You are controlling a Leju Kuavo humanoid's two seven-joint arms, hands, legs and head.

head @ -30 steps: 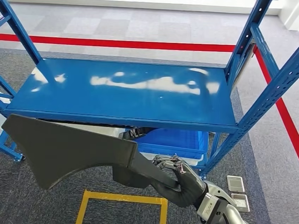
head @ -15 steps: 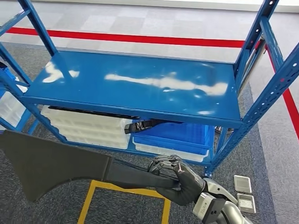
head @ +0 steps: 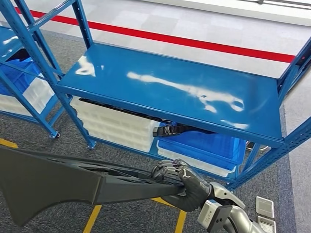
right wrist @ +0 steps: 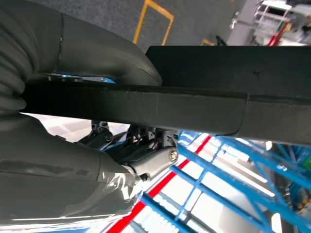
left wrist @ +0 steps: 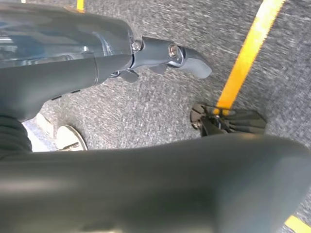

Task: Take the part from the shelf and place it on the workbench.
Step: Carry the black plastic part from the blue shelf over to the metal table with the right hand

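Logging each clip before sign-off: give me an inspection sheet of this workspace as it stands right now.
Surface: blue shelf, top deck bare; workbench nothing seen.
Job's things: long dark part off the shelf, held level over the carpet.
Clutter: white trays and blue bin on the lower deck.
Hands: right hand grips the part's narrow end; left hand holds nothing.
Cables: nothing seen.
Surroundings: grey carpet, yellow floor marking, red line.
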